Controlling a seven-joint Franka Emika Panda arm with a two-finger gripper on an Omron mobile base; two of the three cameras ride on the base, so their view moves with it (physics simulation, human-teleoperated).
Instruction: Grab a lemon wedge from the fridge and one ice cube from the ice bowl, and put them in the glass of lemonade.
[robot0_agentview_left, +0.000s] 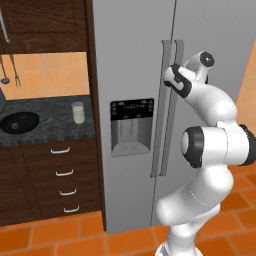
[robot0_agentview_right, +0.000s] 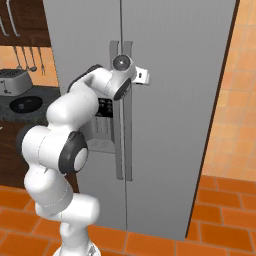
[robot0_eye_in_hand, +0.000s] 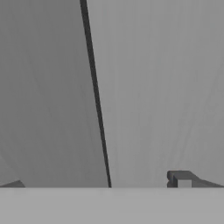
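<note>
Fridge (robot0_agentview_left: 135, 60), doors closed, gripper (robot0_agentview_right: 142, 76) at its bar handles (robot0_agentview_left: 169, 100), jaw spread not discernible; glass of lemonade (robot0_agentview_left: 78, 112) and ice bowl (robot0_agentview_left: 20, 122) on dark counter (robot0_agentview_left: 55, 125) left of fridge.

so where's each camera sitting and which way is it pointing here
Left base view: behind the arm to its left, facing the fridge, with the glass of lemonade and ice bowl on the counter; the arm rises at lower right.
Right base view: behind the arm to its right, facing the fridge; the arm rises at lower left, gripper at the handles.
Hand view: on the hand, close against the fridge doors; one fingertip shows.
Both base views share the fridge, handles, ice bowl and arm.
</note>
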